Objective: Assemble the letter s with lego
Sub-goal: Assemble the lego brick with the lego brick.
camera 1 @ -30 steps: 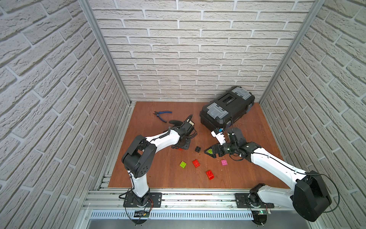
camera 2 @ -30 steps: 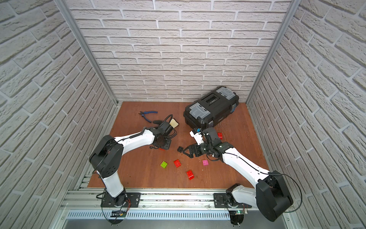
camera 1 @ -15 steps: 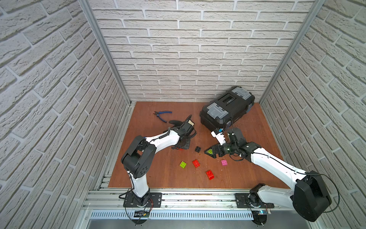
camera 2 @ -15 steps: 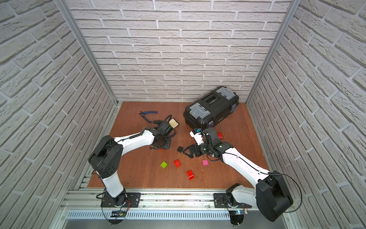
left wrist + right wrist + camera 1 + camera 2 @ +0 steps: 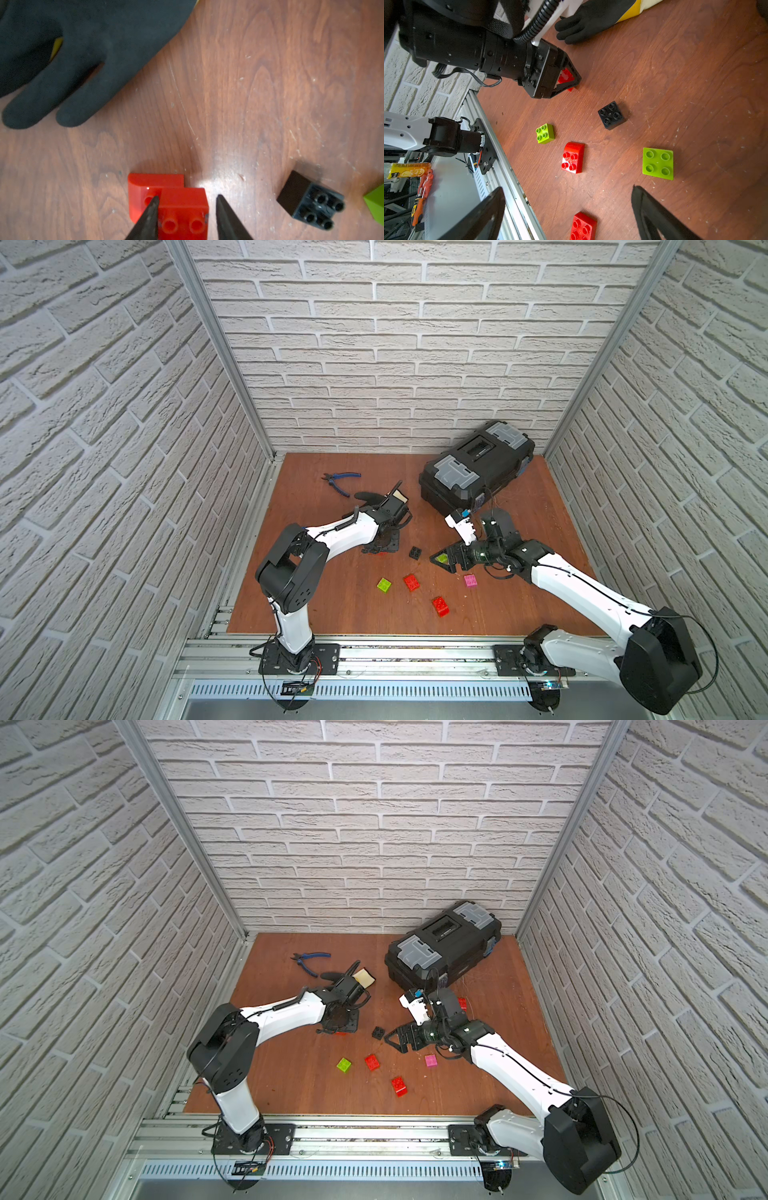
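Nearest me, farthest from the black plastic toolbox (image 5: 478,472): red studded brick (image 5: 440,606); second red brick (image 5: 412,583); lime green brick (image 5: 383,584); pink brick (image 5: 470,580).

Closer to the toolbox: my right gripper (image 5: 568,188), jaws wide, just beside a second lime green brick (image 5: 657,163).

My left gripper (image 5: 187,197), jaws narrowly parted, straddles joined red bricks (image 5: 178,199) on the table, with one finger clear.

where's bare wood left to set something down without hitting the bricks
Bare: the back strip between pliers and toolbox; the wood between toolbox and right wall; the front strip between the nearest red brick and the rail. Crowded: the middle, where lego bricks cluster around left gripper and right gripper.
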You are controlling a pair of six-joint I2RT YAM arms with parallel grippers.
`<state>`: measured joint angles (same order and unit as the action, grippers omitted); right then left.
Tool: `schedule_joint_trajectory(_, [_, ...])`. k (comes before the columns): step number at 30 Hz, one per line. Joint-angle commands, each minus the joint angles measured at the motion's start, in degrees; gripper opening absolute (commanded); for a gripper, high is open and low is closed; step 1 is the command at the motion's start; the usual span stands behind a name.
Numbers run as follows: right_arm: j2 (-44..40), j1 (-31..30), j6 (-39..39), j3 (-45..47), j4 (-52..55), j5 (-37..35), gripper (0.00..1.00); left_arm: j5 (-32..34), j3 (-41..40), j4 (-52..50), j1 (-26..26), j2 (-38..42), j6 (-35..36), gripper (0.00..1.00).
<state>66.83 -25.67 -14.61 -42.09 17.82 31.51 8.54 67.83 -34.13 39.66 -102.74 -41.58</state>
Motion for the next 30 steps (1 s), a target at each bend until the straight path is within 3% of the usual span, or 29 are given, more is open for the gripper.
schedule_joint_trajectory(1, [-1.8, -0.2, 1.1, 0.8, -0.4, 0.2, 0.96, 1.5, 1.5, -2.7, 0.0, 0.0, -1.2, 0.47])
schedule_joint_trajectory(13, [-3.2, 0.0, 2.0, 0.8, 0.8, 0.1, 0.96, 1.7, 3.5, -5.6, -0.8, 3.7, 3.7, 0.59])
schedule_joint_trajectory(19, [-3.2, 0.1, 1.5, 0.6, 1.1, 0.2, 0.96, -1.0, 4.1, -5.8, 0.2, 5.6, 8.8, 0.76])
schedule_joint_trajectory(26, [-4.5, 0.1, 1.8, 0.2, 3.1, -2.0, 0.96, -2.2, 6.6, -5.5, 2.9, 4.3, 15.3, 0.78])
schedule_joint_trajectory(30, [-5.2, 0.3, 1.9, 0.0, 4.7, -3.3, 0.97, -3.2, 9.5, -6.4, 3.5, 1.9, 14.4, 0.77])
